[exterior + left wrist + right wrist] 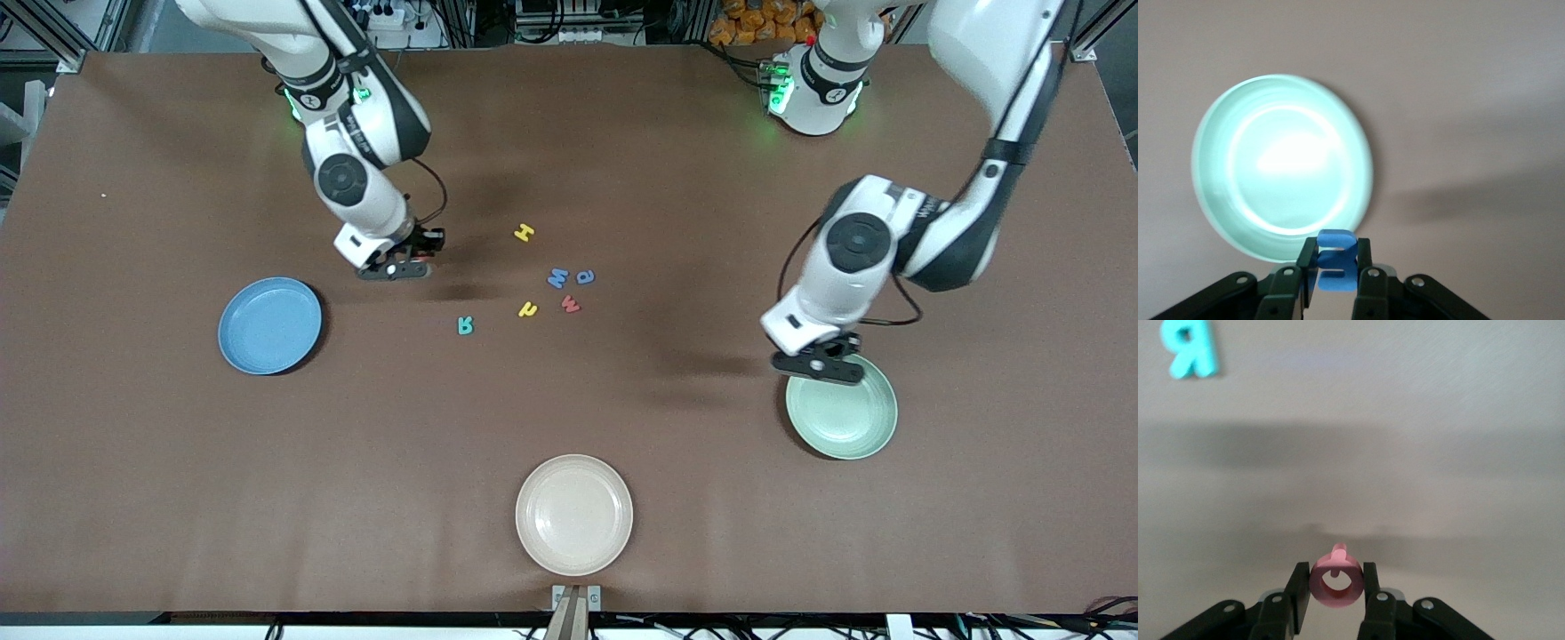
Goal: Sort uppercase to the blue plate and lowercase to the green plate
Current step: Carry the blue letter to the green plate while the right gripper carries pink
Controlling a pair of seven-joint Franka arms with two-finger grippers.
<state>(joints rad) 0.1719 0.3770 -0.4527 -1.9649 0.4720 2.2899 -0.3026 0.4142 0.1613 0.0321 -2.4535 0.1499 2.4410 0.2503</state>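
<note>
Two letters are up in the air right now, one in each gripper; the left gripper (pixel 1332 277) has its fingers squeezed on a small flat light-blue foam letter (pixel 1336 261), the e-like one, and it hangs over the rim of the round pale mint-green plate (pixel 845 443) at the left arm's end of the table; the right gripper (pixel 1336 593) is pinched on a small red ring-shaped foam letter Q (pixel 1335 581) and hangs over bare brown table (pixel 133 444), between the round sky-blue plate (pixel 242 348) and the pile of letters.

It looks like both arms are in the carrying step; next, the left gripper likely needs to slide a bit more over the middle of the green plate and then let go; the right gripper has more way to go, since the blue plate sits toward the right arm's end and nearer the front camera than the spot it hangs over.

All three plates hold nothing so far: the blue one, the green one, and the round cream plate (pixel 532 542) nearest the front camera.

Six letters lie on the table between the arms: a yellow H (pixel 524 233), a bigger blue W (pixel 557 277), a small blue a (pixel 585 277), a small red w (pixel 571 305), a yellow r-like letter (pixel 527 309) and a teal R (pixel 465 326).
</note>
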